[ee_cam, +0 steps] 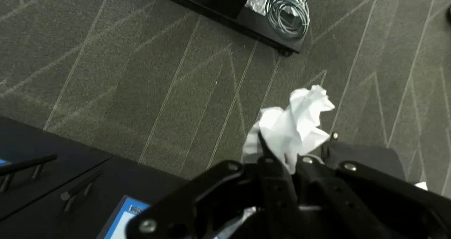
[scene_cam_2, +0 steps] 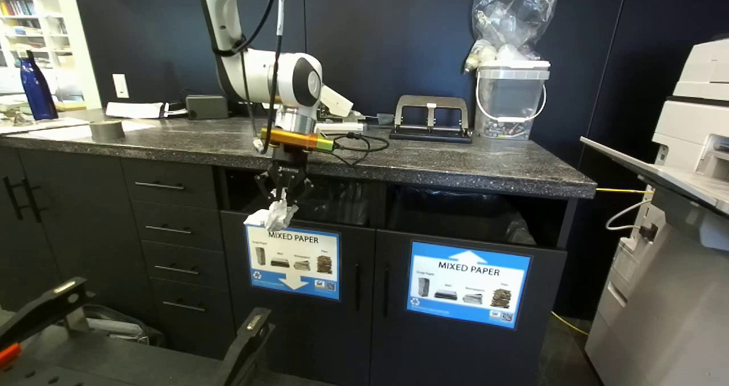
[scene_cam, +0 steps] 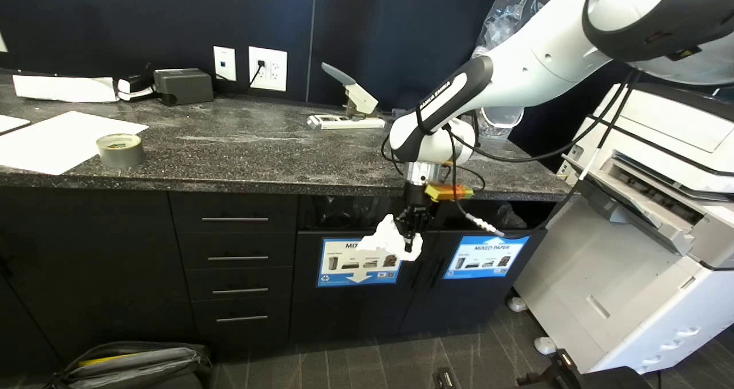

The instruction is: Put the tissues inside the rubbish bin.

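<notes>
My gripper (scene_cam: 410, 231) is shut on a crumpled white tissue (scene_cam: 381, 241) and holds it in the air in front of the counter. The tissue (scene_cam_2: 276, 214) hangs by the left "Mixed Paper" sign in an exterior view, with the gripper (scene_cam_2: 283, 191) above it. In the wrist view the tissue (ee_cam: 297, 122) sticks out past the fingertips (ee_cam: 282, 161), with floor beyond. The rubbish bins show as lined openings in the cabinet under the counter: a left opening (scene_cam_2: 342, 201) and a right opening (scene_cam_2: 455, 215). Their insides are mostly hidden. No other tissue is clearly seen.
The counter edge (scene_cam_2: 444, 178) overhangs the openings. On the counter are a hole punch (scene_cam_2: 431, 118), a clear bucket (scene_cam_2: 510, 101), a stapler (scene_cam: 350, 102), a tape roll (scene_cam: 120, 150) and flat white paper (scene_cam: 63, 136). A printer (scene_cam: 648, 205) stands at the right.
</notes>
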You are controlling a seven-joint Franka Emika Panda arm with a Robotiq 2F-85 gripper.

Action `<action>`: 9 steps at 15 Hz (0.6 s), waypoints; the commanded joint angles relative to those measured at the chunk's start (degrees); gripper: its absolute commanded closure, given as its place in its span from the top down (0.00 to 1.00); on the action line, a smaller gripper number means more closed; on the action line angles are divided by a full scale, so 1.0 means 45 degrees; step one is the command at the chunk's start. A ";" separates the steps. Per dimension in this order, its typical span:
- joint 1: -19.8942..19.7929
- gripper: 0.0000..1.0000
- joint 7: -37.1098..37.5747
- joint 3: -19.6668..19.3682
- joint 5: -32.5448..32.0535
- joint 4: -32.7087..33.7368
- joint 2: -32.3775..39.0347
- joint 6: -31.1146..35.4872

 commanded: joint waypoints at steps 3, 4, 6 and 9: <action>-0.0233 0.06 0.1283 0.0279 0.0895 -0.4388 -0.1914 0.5431; -0.0221 0.06 0.1477 0.0282 0.0997 -0.4980 -0.2065 0.6436; -0.0247 0.06 0.1902 0.0340 0.1195 -0.5882 -0.2084 0.8477; -0.0256 0.06 0.2454 0.0560 0.1336 -0.6524 -0.1319 1.1583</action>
